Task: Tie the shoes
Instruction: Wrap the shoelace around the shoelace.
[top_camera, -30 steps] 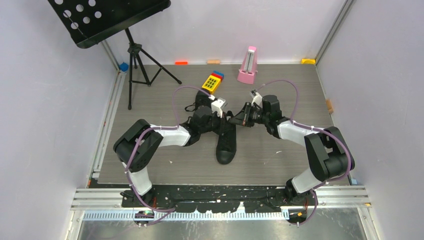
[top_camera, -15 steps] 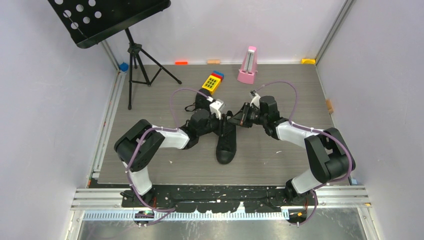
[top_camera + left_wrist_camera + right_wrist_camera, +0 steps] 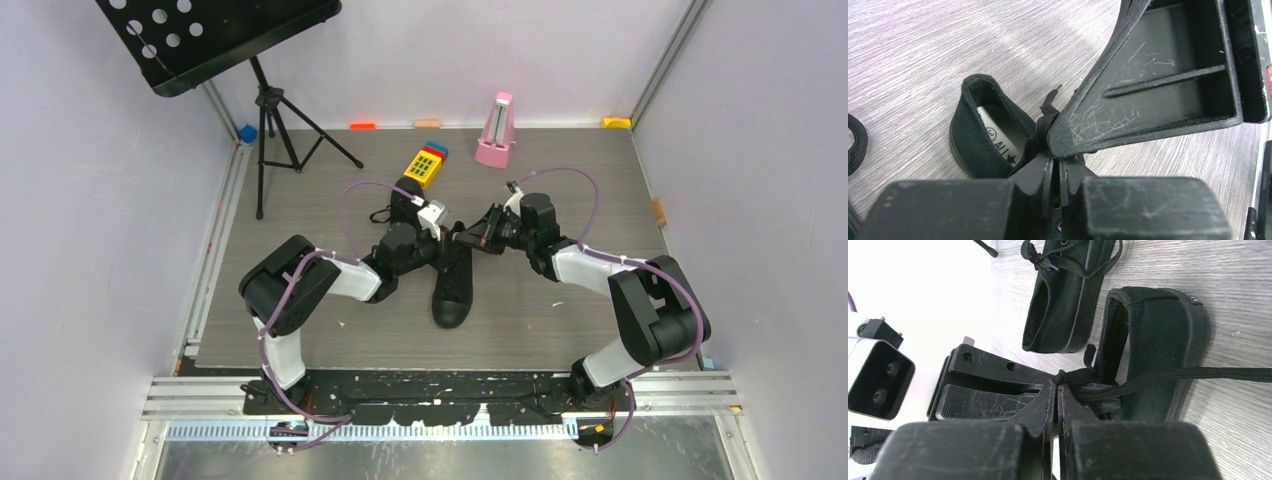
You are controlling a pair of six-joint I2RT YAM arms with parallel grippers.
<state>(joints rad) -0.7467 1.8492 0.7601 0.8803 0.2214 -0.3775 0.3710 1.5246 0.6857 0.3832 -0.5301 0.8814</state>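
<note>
Near shoe (image 3: 452, 292) lies mid-desk (image 3: 580, 180), bow not yet formed. Its lace (image 3: 1168, 374) runs taut to a knot pinched by both left fingers (image 3: 1038, 173) and right fingers (image 3: 1043, 402). Far shoe (image 3: 403, 203) appears tied. Judged roughly half complete.

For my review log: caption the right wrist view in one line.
Right pincer shut on a black lace stretched across one sneaker; the second sneaker lies beyond on the grey table.

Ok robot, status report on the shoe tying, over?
Left gripper and right gripper both shut on the lace, tip to tip over the shoe. Small knot between them. Second shoe alongside, not blocking.
</note>
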